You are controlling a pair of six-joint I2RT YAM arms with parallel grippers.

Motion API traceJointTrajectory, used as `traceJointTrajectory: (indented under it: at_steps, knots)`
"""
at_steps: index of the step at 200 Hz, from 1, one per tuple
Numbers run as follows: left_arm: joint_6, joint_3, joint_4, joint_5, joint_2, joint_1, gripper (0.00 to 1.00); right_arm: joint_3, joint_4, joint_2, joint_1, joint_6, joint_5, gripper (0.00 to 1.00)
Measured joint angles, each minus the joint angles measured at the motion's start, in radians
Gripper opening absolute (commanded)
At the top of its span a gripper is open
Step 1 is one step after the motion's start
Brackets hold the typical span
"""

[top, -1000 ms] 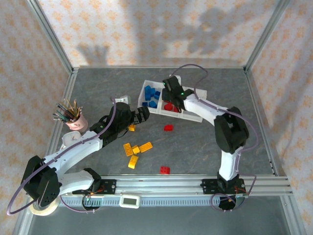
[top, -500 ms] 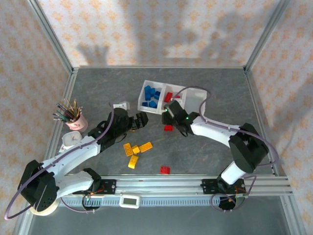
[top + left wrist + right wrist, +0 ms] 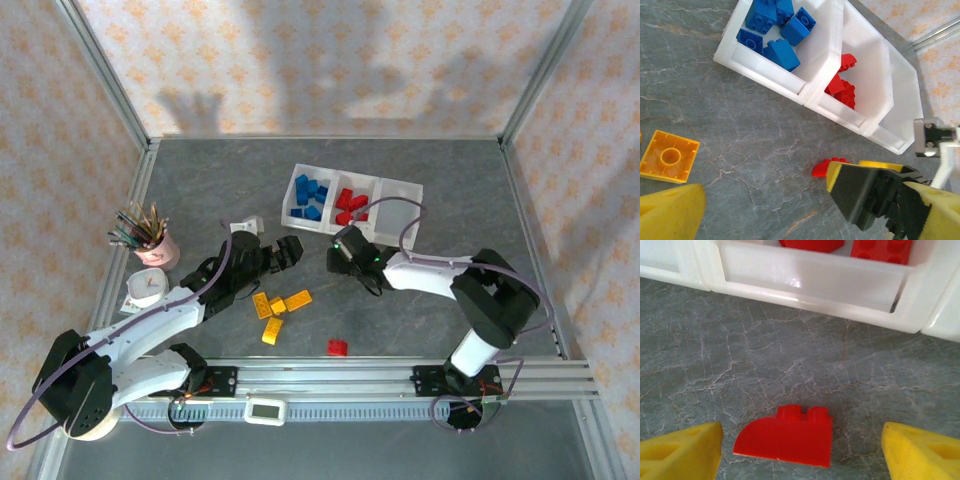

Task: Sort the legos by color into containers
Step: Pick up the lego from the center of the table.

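A red curved-top lego (image 3: 785, 437) lies on the grey table just in front of the containers, between the wide-apart yellow fingertips (image 3: 682, 450) of my open right gripper (image 3: 802, 450), untouched. From above, the right gripper (image 3: 345, 257) covers this brick. The white tray (image 3: 408, 190) holds blue legos (image 3: 310, 195) in its left compartment and red legos (image 3: 350, 205) in the middle one; the right compartment (image 3: 397, 218) looks bare. My left gripper (image 3: 285, 250) hangs open, holding nothing, above the table. Several yellow legos (image 3: 272, 308) lie near it. Another red lego (image 3: 337, 347) sits near the front rail.
A pink pencil cup (image 3: 150, 243) and a round white object (image 3: 146, 288) stand at the left. A small white camera mount sits on the left gripper. In the left wrist view, the right gripper (image 3: 875, 195) hides part of the red lego (image 3: 824, 168); a yellow brick (image 3: 670, 160) lies left.
My right gripper has come away from the tray's middle compartment and dropped to the red lego on the table. The left gripper has shifted slightly toward the near side.
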State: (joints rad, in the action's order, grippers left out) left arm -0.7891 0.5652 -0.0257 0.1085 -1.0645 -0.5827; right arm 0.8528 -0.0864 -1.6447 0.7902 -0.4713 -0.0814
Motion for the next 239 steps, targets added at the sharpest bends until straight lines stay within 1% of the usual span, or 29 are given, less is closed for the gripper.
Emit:
traceJointTrajectory:
  at_steps: [29, 60, 107, 163, 216, 239]
  knots:
    - [-0.004, 0.000, -0.008, -0.002, 0.000, 0.000, 0.99, 0.026, 0.013, -0.055, 0.004, 0.000, 0.000, 0.83]
    - [-0.006, 0.000, -0.009, -0.004, 0.000, 0.000, 0.99, 0.053, 0.021, -0.098, 0.006, 0.000, 0.000, 0.78]
    - [-0.006, 0.000, -0.009, -0.005, 0.000, 0.000, 0.99, 0.057, 0.021, -0.109, 0.012, -0.003, 0.000, 0.63]
    - [-0.006, 0.000, -0.009, -0.004, -0.011, 0.000, 0.99, 0.058, 0.021, -0.110, 0.012, 0.001, -0.007, 0.51]
    - [0.001, 0.014, -0.008, -0.004, -0.011, 0.000, 0.99, 0.067, -0.010, -0.075, 0.012, 0.012, -0.008, 0.49]
    - [0.013, 0.044, 0.000, -0.006, -0.012, 0.000, 0.99, 0.119, -0.049, -0.037, 0.011, 0.036, -0.026, 0.50]
